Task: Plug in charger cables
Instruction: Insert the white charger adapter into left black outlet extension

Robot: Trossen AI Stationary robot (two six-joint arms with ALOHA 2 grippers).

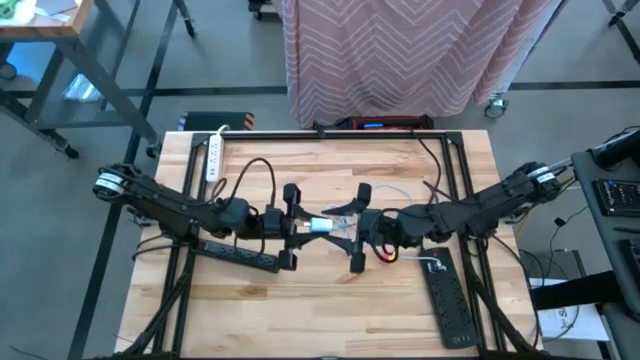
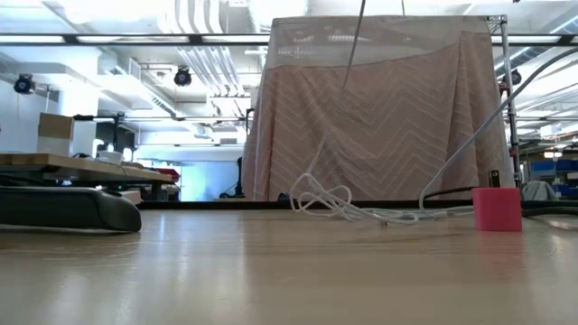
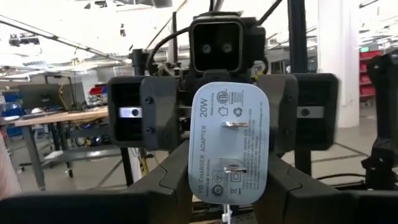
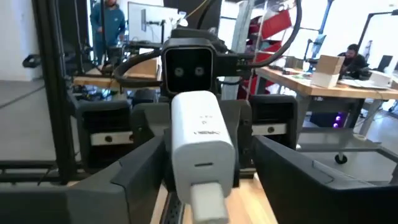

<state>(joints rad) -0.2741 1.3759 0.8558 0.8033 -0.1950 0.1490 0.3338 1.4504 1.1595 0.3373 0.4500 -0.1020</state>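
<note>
Two grippers meet mid-table: the left gripper (image 1: 291, 224) pinches one light-blue 20W charger adapter (image 3: 227, 144), the right gripper (image 1: 360, 228) stands spread. Three power strips lie on the wooden table (image 1: 330, 300): one white power strip (image 1: 213, 155) and two black power strips (image 1: 448, 292). One pink plug block (image 2: 497, 209) stands there too.

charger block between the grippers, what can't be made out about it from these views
- Who grips it: in the high view the charger block is too small to tell whether the left gripper or right gripper holds it.
- Its cable: cut off by the bottom edge in both wrist views.
- Low view: block out of frame.
</note>
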